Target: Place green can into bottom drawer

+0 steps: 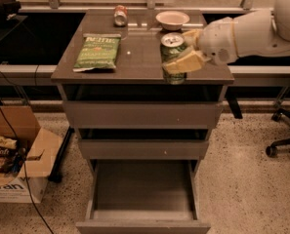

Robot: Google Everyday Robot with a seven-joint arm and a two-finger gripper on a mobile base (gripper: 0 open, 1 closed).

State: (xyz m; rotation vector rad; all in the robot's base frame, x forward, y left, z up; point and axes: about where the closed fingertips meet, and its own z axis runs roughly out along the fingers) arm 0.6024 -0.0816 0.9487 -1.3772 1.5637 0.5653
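**Can in gripper at front edge of cabinet top, bottom drawer open**

- gripper (177, 50): comes in from the right over the front-right part of the cabinet (139, 57) top. Fingers (186, 62) closed around the green can (172, 52), one pale finger across the front of the can body, the other behind it near the rim. Solid hold as far as visible.
- green can: upright, silver top facing up. Its lower end overlaps the cabinet's front edge in this view. Can't tell if it touches the top or sits just above it.
- arm (252, 30): white, enters from the right edge of the shot, roughly level with the cabinet top.
- bottom drawer (142, 186): pulled out wide, inside fully exposed, nothing in it. It sits below the can and a bit to its left, well apart from it.
- top drawer (142, 115) and middle drawer (142, 149): pushed in far more than the bottom one, flat fronts showing.
- rest of cabinet top: green chip bag (98, 51) lying flat on the left side; red can (120, 15) on its side near the back edge; shallow bowl (172, 19) at the back, just behind the gripper.
- floor: open cardboard box (17, 150) with packets inside at the left; chair base (281, 145) with a caster at the right.
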